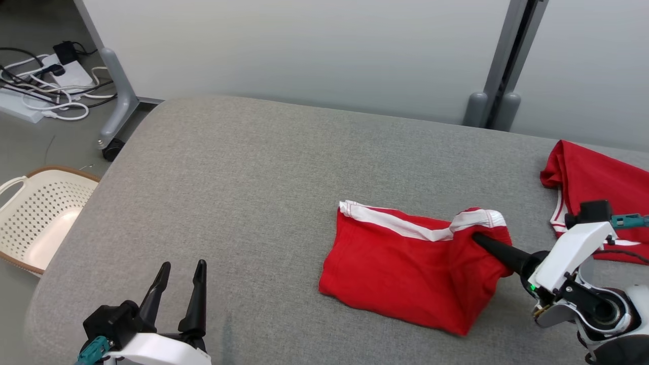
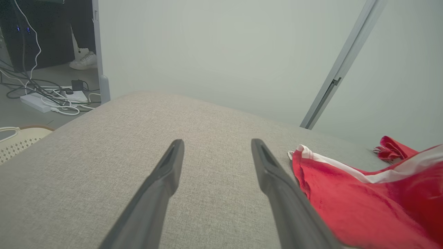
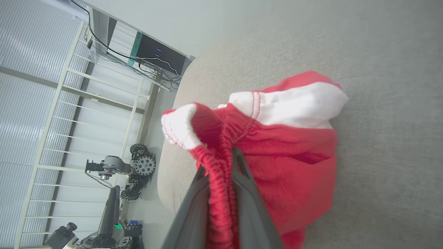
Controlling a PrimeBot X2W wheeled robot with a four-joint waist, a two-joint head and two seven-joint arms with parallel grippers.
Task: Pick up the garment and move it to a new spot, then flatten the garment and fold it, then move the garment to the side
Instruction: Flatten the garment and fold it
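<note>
A pair of red shorts with a white waistband (image 1: 405,266) lies on the grey cushioned surface (image 1: 243,192), right of centre. My right gripper (image 1: 479,238) is shut on the shorts' right edge, lifting a fold of red cloth and waistband (image 3: 221,162) off the surface; the cloth is pinched between both fingers (image 3: 242,180). The left gripper (image 1: 182,268) stands open at the lower left, well apart from the shorts (image 2: 363,204), with nothing between its fingers (image 2: 169,166).
A second red garment with white trim (image 1: 598,187) lies at the far right edge. A cream laundry basket (image 1: 35,218) stands on the floor to the left. Cables and a power strip (image 1: 45,86) lie on the floor beyond. A pale partition wall rises behind the surface.
</note>
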